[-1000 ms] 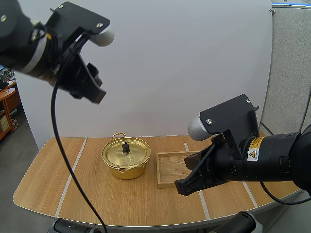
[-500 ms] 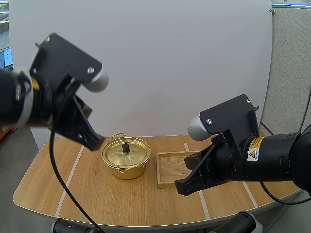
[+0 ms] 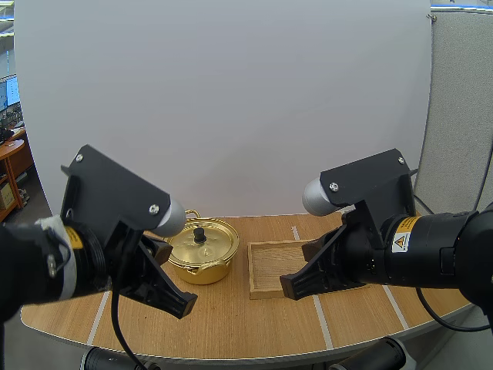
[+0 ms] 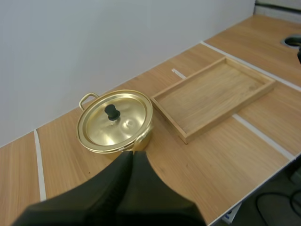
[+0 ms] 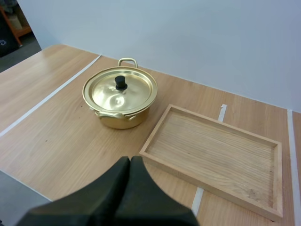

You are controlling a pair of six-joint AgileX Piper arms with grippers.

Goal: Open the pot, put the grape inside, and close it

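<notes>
The pot (image 3: 202,254) is seen standing on the wooden surface (image 3: 231,324), with its lid (image 3: 212,240) seated on it and a black knob (image 3: 199,233) at the lid's middle. A wooden tray (image 3: 271,270) is laid just beside the pot, on the right arm's side. The left gripper (image 4: 132,156) is held above the surface near the pot, its fingers pressed together on nothing. The right gripper (image 5: 130,161) is likewise closed and empty, held above the surface by the tray's near edge.
</notes>
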